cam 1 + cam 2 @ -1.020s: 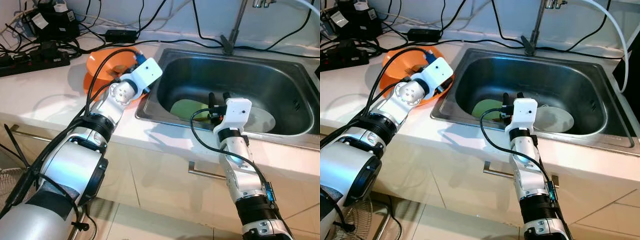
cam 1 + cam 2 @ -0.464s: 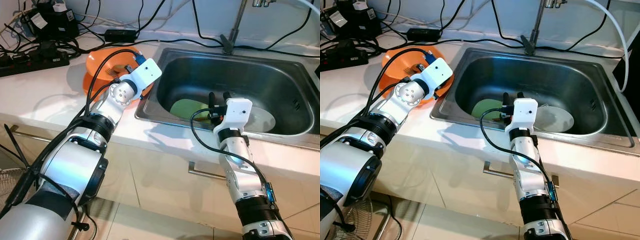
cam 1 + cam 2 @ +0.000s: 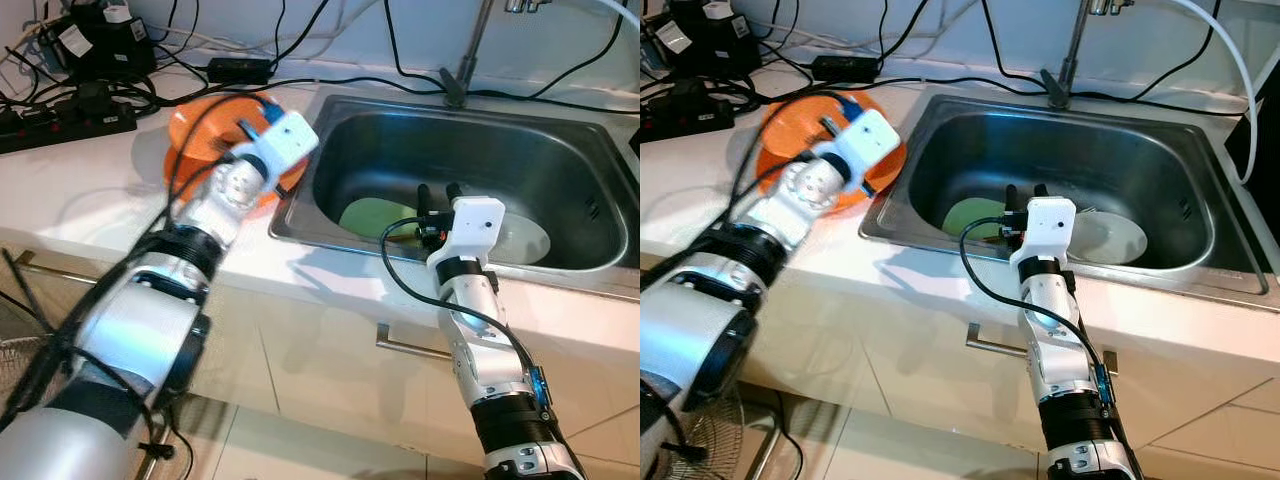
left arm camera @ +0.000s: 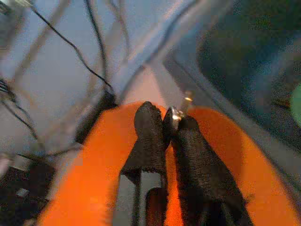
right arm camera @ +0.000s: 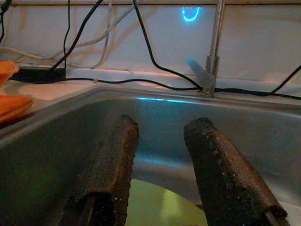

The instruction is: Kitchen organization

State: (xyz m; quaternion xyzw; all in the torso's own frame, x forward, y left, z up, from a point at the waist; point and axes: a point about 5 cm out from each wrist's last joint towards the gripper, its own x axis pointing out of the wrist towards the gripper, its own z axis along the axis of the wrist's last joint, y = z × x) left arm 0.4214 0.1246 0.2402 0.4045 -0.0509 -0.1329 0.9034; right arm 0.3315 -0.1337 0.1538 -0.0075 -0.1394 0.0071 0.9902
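Two arms are being seen over the kitchen counter, and only the left one is being shown differently from half a second ago: it is now blurred with motion and is being carried a little farther and to the left over the orange bowl point(image 3: 205, 135), while the right arm and everything in the sink are being shown where they were. The left gripper point(image 4: 170, 123) is being held above the bowl's inside, its two black fingers point(image 4: 149, 136) pressed together on a small silvery metal piece point(image 4: 181, 107) that is sticking out past the tips; what kind of utensil it is cannot be told. The bowl is being kept on the white counter point(image 3: 90, 180), just left of the steel sink point(image 3: 540, 165) and touching or nearly touching its rim, with power strips and black cables point(image 3: 70, 100) lying beyond it against the wall. The right gripper point(image 3: 436, 192) is being held over the sink near its front wall, its fingers point(image 5: 110, 165) spread apart around nothing. Beneath and beyond it a green plate point(image 3: 372, 215) is lying on the sink floor, with a white plate point(image 3: 525, 240) beside it to the right. The tap point(image 5: 214, 44) is standing at the far edge.
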